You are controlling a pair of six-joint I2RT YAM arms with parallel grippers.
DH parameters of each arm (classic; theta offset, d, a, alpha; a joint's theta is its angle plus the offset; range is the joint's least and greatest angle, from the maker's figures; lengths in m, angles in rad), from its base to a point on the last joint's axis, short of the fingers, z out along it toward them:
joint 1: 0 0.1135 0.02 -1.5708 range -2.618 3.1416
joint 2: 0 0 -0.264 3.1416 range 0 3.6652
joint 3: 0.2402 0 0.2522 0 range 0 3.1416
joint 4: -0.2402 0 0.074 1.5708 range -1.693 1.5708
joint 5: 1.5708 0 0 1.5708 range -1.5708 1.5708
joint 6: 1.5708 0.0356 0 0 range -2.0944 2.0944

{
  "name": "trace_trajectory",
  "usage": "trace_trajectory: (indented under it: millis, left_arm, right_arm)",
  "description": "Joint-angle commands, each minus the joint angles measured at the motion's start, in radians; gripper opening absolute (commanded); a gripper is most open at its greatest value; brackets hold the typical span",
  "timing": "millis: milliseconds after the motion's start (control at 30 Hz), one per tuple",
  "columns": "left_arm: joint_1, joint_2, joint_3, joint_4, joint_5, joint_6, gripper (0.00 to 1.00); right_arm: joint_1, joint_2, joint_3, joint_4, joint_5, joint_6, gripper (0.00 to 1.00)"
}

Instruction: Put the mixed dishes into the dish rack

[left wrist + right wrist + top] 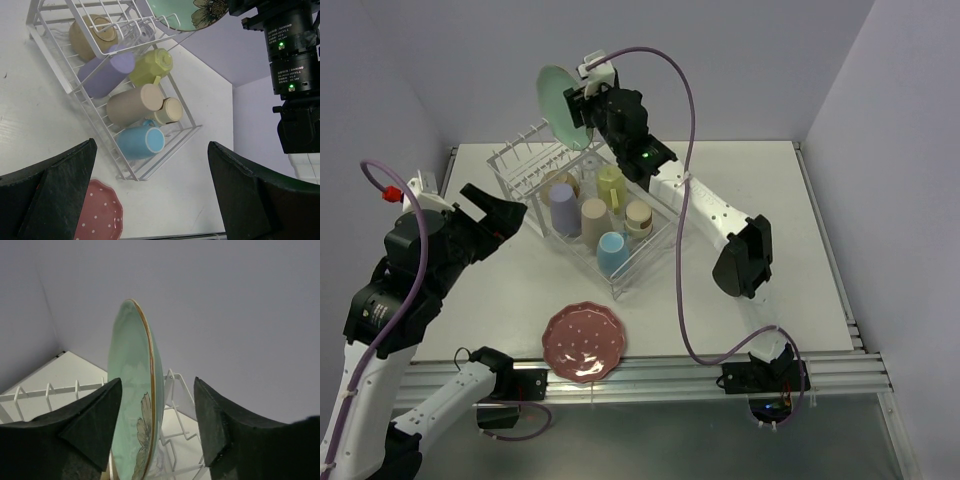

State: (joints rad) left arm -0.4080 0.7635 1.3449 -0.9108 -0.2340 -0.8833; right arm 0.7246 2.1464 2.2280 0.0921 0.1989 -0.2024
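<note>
The mint-green plate (560,105) stands on edge over the raised peg tier of the dish rack (515,165). My right gripper (580,103) is open around the plate's rim (132,390). Its left finger is against the plate, with a gap at the right finger. In the rack's tray lie the lavender cup (564,208), beige cup (594,220), yellow cup (611,183), light-blue cup (613,252) and a cream bowl (639,215). The pink-red dotted plate (583,342) lies on the table at the front. My left gripper (505,212) is open and empty, left of the rack.
The left wrist view shows the rack (50,15), a tan cup (92,32) at its far end, the light-blue cup (140,141) nearest and the dotted plate (100,217) at bottom left. Walls stand close behind and to both sides. The small glass can just be made out.
</note>
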Motion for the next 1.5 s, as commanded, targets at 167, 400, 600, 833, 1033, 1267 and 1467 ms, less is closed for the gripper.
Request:
trace_trajectory:
  millis: [167,400,600,833,1033,1267,1467]
  left_arm:
    - [0.001,0.003,-0.02,-0.065,-0.051,-0.032,0.99]
    - [0.001,0.048,-0.066,-0.178,-0.071,-0.103,0.99]
    - [0.001,0.158,-0.081,-0.309,-0.022,-0.174,0.99]
    - [0.001,0.165,-0.121,-0.246,0.082,-0.252,0.99]
    - [0.001,0.063,-0.191,-0.151,0.117,-0.367,0.97]
    - [0.001,0.069,-0.217,-0.206,0.15,-0.396,0.93]
    - [0.001,0.077,-0.202,-0.211,0.167,-0.405,0.92]
  right_arm:
    - [-0.004,-0.14,-0.083,0.051,0.068,0.003,0.87]
    - [-0.005,-0.342,-0.324,0.057,0.149,0.041,1.0]
    - [-0.004,-0.549,-0.496,-0.165,0.178,0.285,1.0]
    - [0.056,-0.87,-0.787,-0.529,-0.081,0.656,1.0]
    - [0.073,-1.22,-1.28,-0.477,-0.323,0.969,1.0]
    - [0.136,-1.218,-1.524,-0.416,-0.42,1.084,0.88]
    - [0.266,-1.048,-1.576,-0.306,-0.348,1.14,0.81]
